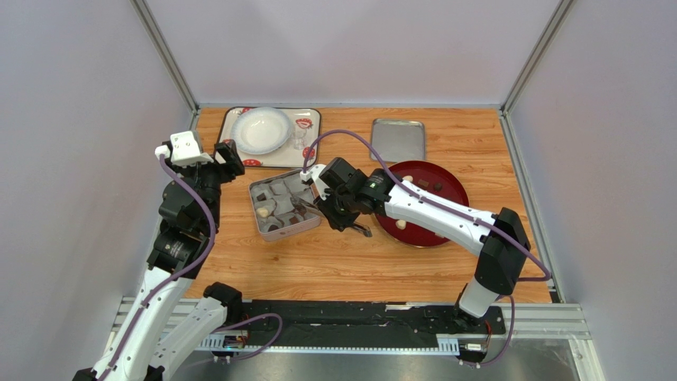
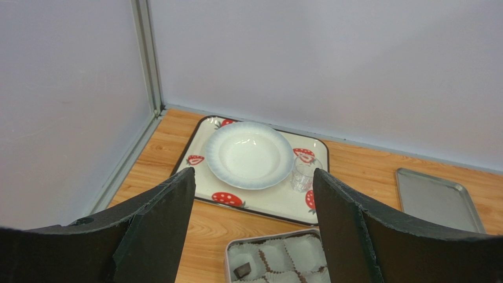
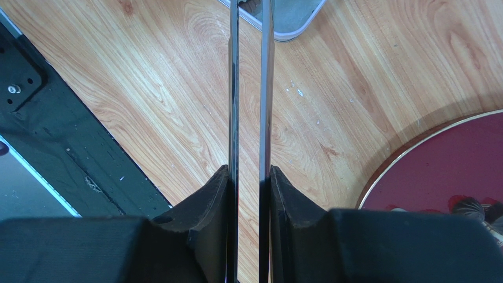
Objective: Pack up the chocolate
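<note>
Right tool (image 3: pixel 248 177) pinching tweezers (image 3: pixel 234 88), arm stretched toward tin (image 1: pixel 286 232).

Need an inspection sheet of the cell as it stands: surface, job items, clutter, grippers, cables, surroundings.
Surface: wooden table, a few pale specks near the tin.
Job's things: chocolate sits in some paper cups in the tin; more pieces on the red plate.
Clutter: strawberry tray with white bowl and glass, far left; metal lid, far centre.
Grippers: left gripper open, empty; right gripper shut on metal tongs, between tin and plate.
Cables: purple cables loop along both arms; no snag seen.
Surroundings: grey walls on three sides; black rail at the near edge.
</note>
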